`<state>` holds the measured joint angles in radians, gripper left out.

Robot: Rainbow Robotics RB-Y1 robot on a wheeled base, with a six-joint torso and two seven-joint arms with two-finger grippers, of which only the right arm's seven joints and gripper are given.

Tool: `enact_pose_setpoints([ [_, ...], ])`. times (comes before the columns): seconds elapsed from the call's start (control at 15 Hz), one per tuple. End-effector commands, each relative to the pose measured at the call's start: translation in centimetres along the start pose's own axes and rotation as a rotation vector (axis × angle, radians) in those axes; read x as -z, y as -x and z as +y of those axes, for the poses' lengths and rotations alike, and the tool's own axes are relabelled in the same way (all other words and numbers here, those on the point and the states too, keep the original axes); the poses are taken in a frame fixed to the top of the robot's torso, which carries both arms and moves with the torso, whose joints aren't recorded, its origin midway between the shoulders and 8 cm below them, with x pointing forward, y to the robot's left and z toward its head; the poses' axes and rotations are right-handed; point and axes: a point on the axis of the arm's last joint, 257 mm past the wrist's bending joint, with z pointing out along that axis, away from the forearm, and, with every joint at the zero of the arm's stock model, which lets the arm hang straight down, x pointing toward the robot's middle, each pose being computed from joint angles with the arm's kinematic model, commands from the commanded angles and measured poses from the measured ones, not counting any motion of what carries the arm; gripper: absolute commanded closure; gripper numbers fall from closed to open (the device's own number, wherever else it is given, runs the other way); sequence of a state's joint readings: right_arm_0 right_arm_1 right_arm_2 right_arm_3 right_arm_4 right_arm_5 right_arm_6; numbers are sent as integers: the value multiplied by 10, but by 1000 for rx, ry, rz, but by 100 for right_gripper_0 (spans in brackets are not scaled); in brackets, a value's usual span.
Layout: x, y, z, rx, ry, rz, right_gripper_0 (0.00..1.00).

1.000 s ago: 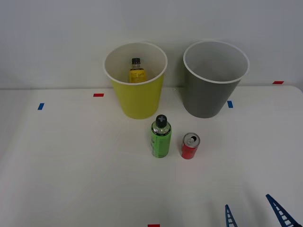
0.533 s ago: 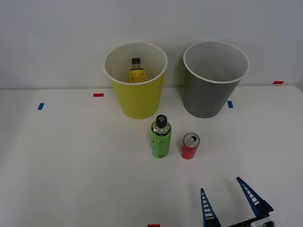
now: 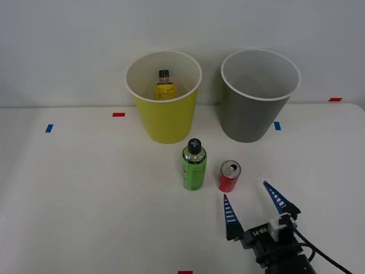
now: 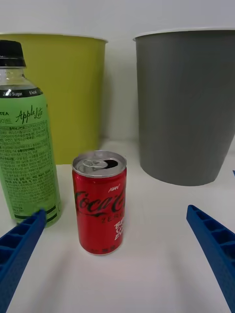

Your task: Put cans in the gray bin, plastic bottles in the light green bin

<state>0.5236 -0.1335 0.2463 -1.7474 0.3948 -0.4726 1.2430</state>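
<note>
A small red can [image 3: 229,176] [image 4: 100,203] with a silver top stands upright on the white table. Just to its left stands a green-labelled plastic bottle [image 3: 194,165] [image 4: 28,134] with a dark cap. My right gripper [image 3: 251,206] [image 4: 117,259] is open, a short way in front of the can, and touches nothing. Behind them stand the light green bin [image 3: 166,117] [image 4: 68,83] and the gray bin [image 3: 251,111] [image 4: 188,102]. A yellow-labelled bottle [image 3: 165,87] lies inside the light green bin.
Small red [image 3: 118,115] and blue [image 3: 49,128] tape marks dot the white table [image 3: 85,194]. A pale wall rises right behind the bins. The table's right edge runs near the red mark [image 3: 335,99] at the far right.
My right gripper has come forward from the bottom edge toward the can, with its fingers open throughout. The can, bottles and bins have not moved.
</note>
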Motion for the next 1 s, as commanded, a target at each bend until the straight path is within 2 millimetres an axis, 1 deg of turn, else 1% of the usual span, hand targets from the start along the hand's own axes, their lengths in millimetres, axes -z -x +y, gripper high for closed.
enact_pose_setpoints([
  [0.07, -25, -20, 3, -19, 6, -37, 0],
  [0.13, -36, -15, 5, -10, 12, -54, 0],
  [0.27, -46, -9, 8, -5, 17, -68, 0],
  [0.4, -57, -12, 5, 10, 10, -42, 0],
  [0.73, -72, -12, 3, 27, 7, -21, 0],
  [1.0, -76, -12, 5, 27, 13, -15, 0],
])
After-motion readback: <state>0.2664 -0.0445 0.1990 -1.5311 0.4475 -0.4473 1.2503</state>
